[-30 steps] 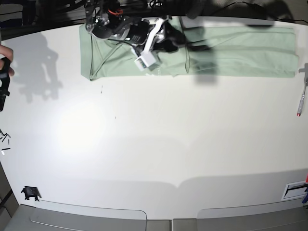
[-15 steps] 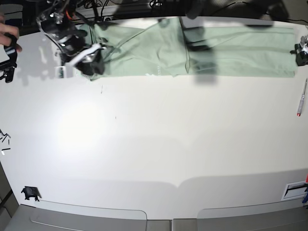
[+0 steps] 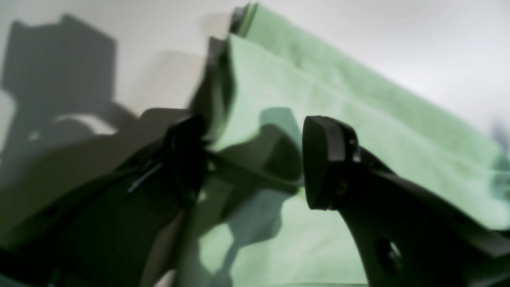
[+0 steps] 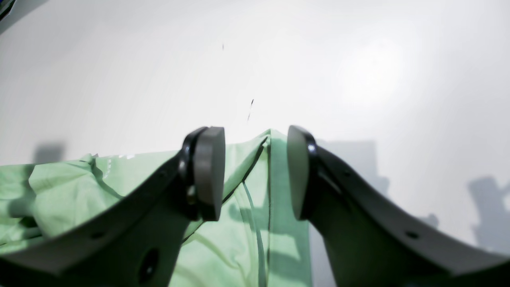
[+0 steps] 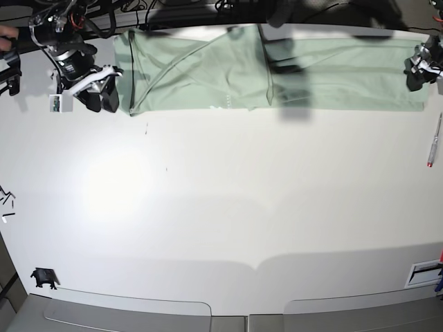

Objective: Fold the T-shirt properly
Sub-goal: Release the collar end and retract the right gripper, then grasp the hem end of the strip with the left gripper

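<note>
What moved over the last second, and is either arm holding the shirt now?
The right gripper swept from the middle of the T-shirt out past its end, jaws open and empty. The left gripper came into view at the opposite end, open. The shirt, table and pen stayed put.

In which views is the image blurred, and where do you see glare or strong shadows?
Left wrist view: soft and out of focus throughout; the left tool throws dark shadows on the T-shirt. Right wrist view: sharper, with a bright glare patch on the table. Base view: clear, with glare at left of centre and dark shadows across the shirt.
</note>
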You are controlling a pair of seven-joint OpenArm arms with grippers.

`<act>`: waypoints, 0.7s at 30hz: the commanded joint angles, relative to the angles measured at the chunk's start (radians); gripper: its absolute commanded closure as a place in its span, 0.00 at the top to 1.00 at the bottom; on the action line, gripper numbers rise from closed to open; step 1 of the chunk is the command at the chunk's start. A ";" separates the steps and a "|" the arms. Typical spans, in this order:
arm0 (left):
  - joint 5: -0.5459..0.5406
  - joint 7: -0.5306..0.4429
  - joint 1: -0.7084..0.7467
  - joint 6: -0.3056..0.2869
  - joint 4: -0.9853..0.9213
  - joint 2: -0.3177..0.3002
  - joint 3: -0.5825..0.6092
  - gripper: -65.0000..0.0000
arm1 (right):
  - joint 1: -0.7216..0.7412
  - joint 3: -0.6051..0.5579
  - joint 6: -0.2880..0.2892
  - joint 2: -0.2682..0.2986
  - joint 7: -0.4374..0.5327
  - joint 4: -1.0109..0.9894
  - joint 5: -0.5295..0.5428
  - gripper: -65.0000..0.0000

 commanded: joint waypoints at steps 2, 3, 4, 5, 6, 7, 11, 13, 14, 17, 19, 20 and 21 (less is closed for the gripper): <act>-0.055 0.039 0.006 -0.002 0.010 -0.002 -0.005 0.54 | 0.011 0.004 0.004 0.008 0.026 0.021 0.026 0.37; -0.078 0.056 0.006 -0.014 0.010 0.001 -0.005 0.52 | 0.014 0.004 0.004 0.008 0.026 0.021 0.028 0.37; -0.097 0.071 0.006 -0.032 0.010 0.003 -0.005 0.49 | 0.017 0.004 0.003 0.008 0.026 0.021 0.029 0.37; -0.104 0.083 0.006 -0.043 0.010 0.003 -0.005 0.45 | 0.019 0.004 0.003 0.008 0.027 0.021 0.029 0.37; -0.103 0.083 0.006 -0.046 0.010 0.002 -0.005 0.40 | 0.021 0.004 0.003 0.008 0.026 0.021 0.028 0.37; -0.103 0.081 0.006 -0.046 0.010 0.000 -0.005 0.33 | 0.021 0.004 0.003 0.008 0.026 0.021 0.028 0.37; -0.103 0.051 0.004 -0.046 0.011 -0.010 -0.005 0.00 | 0.021 0.004 0.003 0.008 0.026 0.021 0.029 0.37; -0.108 0.044 0.002 -0.057 0.014 -0.016 -0.006 0.00 | 0.021 0.004 0.003 0.008 0.026 0.021 0.028 0.37; -0.124 0.045 0.003 -0.079 0.017 -0.021 -0.007 0.00 | 0.021 0.004 0.003 0.008 0.026 0.021 0.028 0.37; -0.210 0.088 0.003 -0.122 0.055 -0.022 -0.028 0.00 | 0.021 0.004 0.004 0.008 0.026 0.021 0.028 0.37; -0.298 0.169 0.004 -0.122 0.108 -0.022 -0.032 0.00 | 0.021 0.004 0.004 0.008 0.026 0.021 0.021 0.37; -0.341 0.209 0.009 -0.122 0.143 -0.019 -0.032 0.00 | 0.021 0.004 0.004 0.008 0.026 0.021 0.016 0.37; -0.380 0.235 0.017 -0.122 0.184 -0.013 -0.032 0.00 | 0.021 0.005 0.004 0.008 0.026 0.021 0.007 0.37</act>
